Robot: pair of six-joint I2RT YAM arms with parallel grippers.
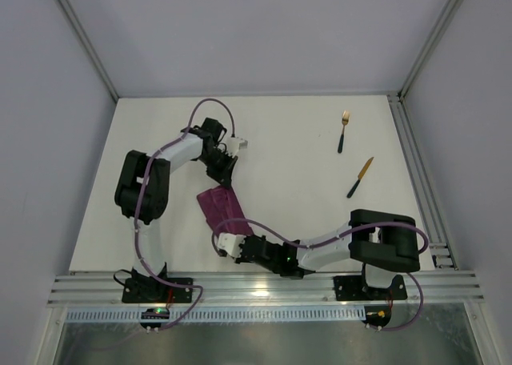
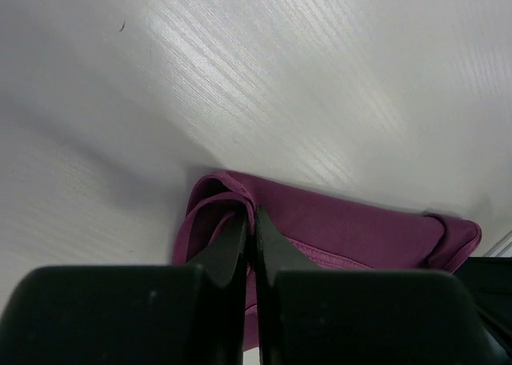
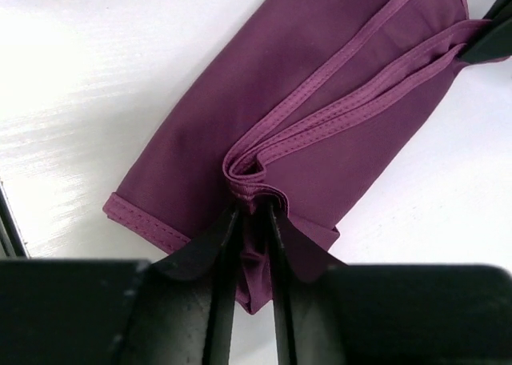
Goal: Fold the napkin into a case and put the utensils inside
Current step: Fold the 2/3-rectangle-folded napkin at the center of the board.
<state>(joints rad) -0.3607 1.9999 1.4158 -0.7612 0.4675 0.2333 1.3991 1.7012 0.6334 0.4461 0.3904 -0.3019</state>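
Right wrist view: right gripper pinches bunched hems at one end of the folded napkin; left gripper clamps its opposite end.

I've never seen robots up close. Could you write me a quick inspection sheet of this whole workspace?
Surface: white table, looks clean.
Job's things: napkin folded into a narrow oblong, lying flat between the two arms; fork and knife lie apart at the far right, not yet inside.
Clutter: nothing seen.
Grippers: left gripper shut on the napkin's far end; right gripper pinching the bunched hems at the near end.
Cables: purple cables loop along both arms, the right one passing over the cloth's near end.
Surroundings: metal rails along the near edge, plain grey walls around.
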